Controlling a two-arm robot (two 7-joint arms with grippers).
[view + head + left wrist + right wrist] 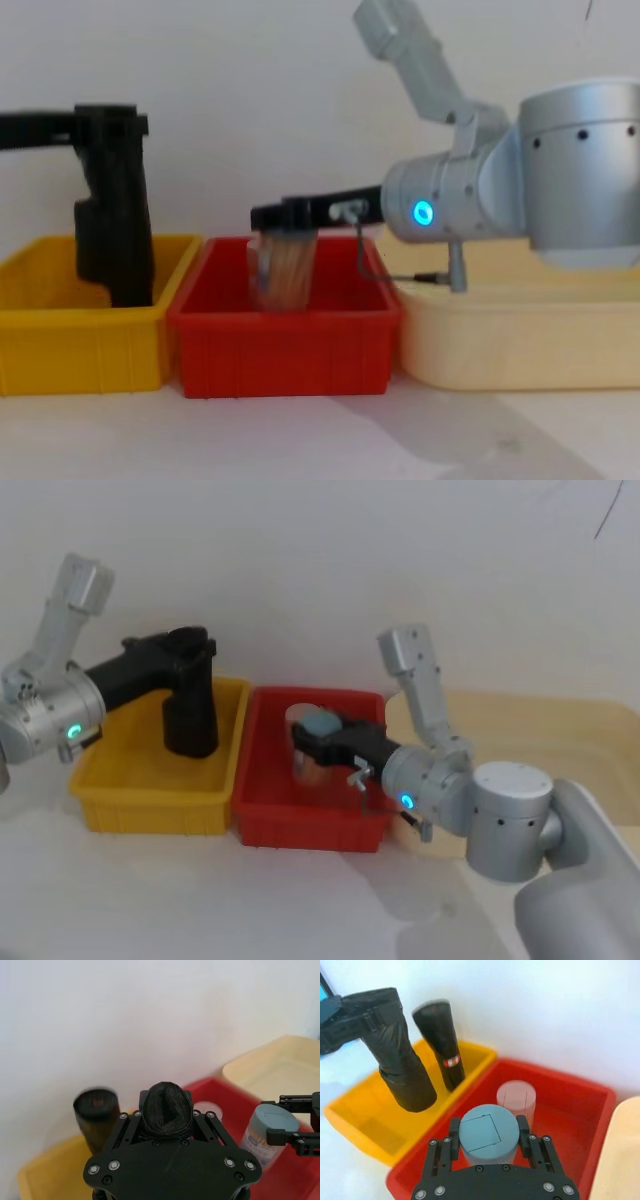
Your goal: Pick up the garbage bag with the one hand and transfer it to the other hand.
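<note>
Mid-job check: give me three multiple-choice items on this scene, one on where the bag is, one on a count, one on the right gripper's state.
1. Where is the garbage bag?
A. Lying on the floor
B. Held by the left gripper at the yellow bin
C. On a shelf

2. How many black rolls are at the yellow bin?
A. One
B. Two
C. Four

3. What state is the right gripper in?
A. Open and empty
B. Shut on the garbage bag
C. Shut on a grey-lidded jar

Answers:
1 B: the head view shows the left gripper clamped on the bag's top, above the yellow bin.
2 B: the right wrist view shows the held bag and a slim labelled roll beside it.
3 C: its fingers press both sides of the jar's lid.
</note>
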